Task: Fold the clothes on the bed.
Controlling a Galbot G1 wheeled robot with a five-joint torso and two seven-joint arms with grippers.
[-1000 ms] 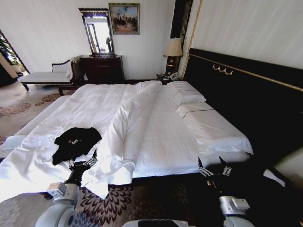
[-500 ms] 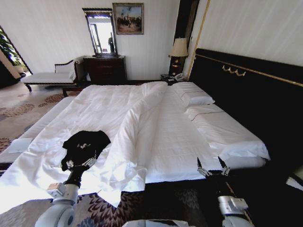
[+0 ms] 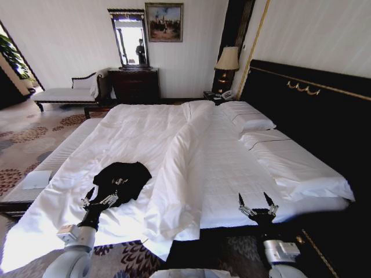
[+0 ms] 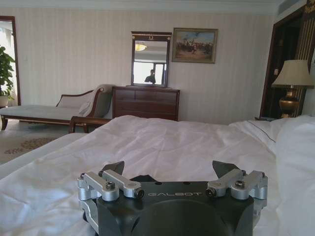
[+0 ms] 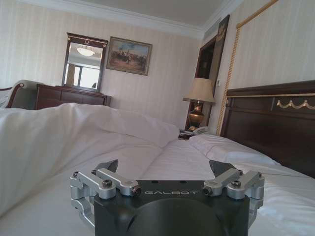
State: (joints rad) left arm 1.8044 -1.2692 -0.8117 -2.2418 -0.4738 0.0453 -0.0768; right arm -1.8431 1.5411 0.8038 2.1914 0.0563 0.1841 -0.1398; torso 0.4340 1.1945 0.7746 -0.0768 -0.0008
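The clothes [image 3: 122,179], a crumpled black T-shirt with white lettering, lie near the foot of the bed [image 3: 191,150] on its left part. My left gripper [image 3: 99,196] hangs open just before the shirt's near edge, above the white sheet. In the left wrist view that gripper [image 4: 170,169] is open, with a sliver of black cloth [image 4: 143,178] between its fingers' bases and the sheet [image 4: 162,142] beyond. My right gripper [image 3: 254,201] stands open over the bed's near right edge; in the right wrist view the gripper [image 5: 165,169] is open over the white bedding [image 5: 162,157].
A bunched duvet ridge [image 3: 185,145] runs down the bed's middle. Pillows [image 3: 252,121] and the dark headboard [image 3: 313,110] are at the right. A pale bench [image 3: 52,168] lies left of the bed. Far off stand a chaise [image 3: 69,92], dresser [image 3: 134,86], mirror and lamp [image 3: 227,61]. Patterned carpet lies below.
The whole head view has shifted: the bed and shirt sit farther right and nearer, so the camera moved. The left gripper is still close to the shirt. Both grippers stay open.
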